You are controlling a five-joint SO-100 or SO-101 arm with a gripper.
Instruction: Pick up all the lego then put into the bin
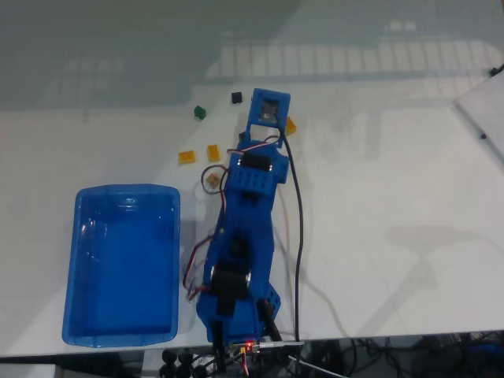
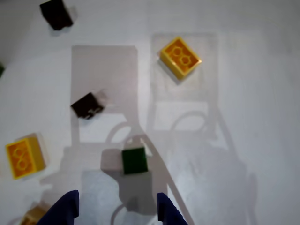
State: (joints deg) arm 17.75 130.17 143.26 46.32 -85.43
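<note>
The blue two-finger gripper (image 2: 116,208) is hovering partly open over the small dark green plastic brick (image 2: 135,160), apparently lining up a grab, while the translucent blue rectangular bin (image 1: 122,268) is waiting empty near the table's front edge.

Blue translucent bin (image 1: 122,268) sits upright at the near left of the fixed view, holding no bricks. Lego bricks lie scattered beyond it on the table: three yellow-orange (image 1: 187,156) (image 1: 213,153), one dark green (image 1: 200,113), one black (image 1: 236,97).
</note>
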